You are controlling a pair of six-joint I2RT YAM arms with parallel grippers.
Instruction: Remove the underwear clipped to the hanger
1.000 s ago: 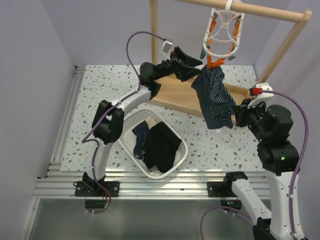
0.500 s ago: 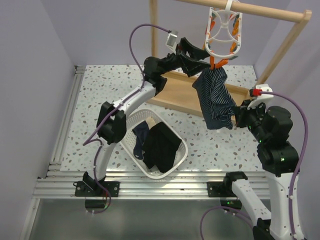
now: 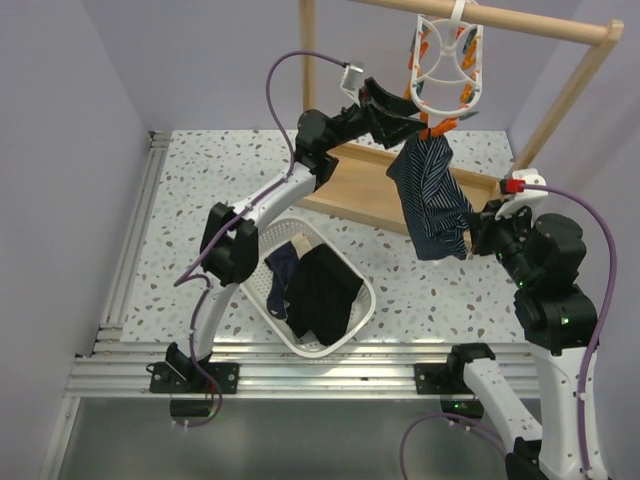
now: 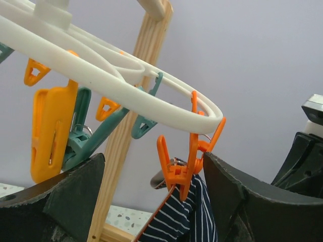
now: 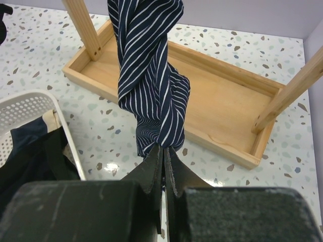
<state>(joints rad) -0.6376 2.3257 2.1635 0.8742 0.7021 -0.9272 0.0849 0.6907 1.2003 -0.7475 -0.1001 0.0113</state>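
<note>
The white oval hanger [image 3: 445, 70] hangs by its hook from the wooden rail, with orange and teal clips under it. One orange clip [image 4: 184, 171] holds the navy-and-white striped underwear [image 3: 430, 195], which hangs down twisted. My left gripper [image 3: 412, 125] is open, its two fingers standing either side of that clip in the left wrist view [image 4: 151, 169]. My right gripper [image 3: 472, 240] is shut on the lower end of the striped underwear [image 5: 149, 75], with its tips [image 5: 162, 148] pinching the fabric high above the table.
The wooden rail frame has a top bar [image 3: 530, 22], slanted posts and a shallow base tray [image 3: 350, 190] under the hanger. A white perforated basket [image 3: 258, 240] at front left holds a black and a navy garment. Grey walls close both sides.
My left arm has risen and reached right, bringing its open fingers up around the orange clip. The right gripper stays shut on the striped underwear's lower end.
</note>
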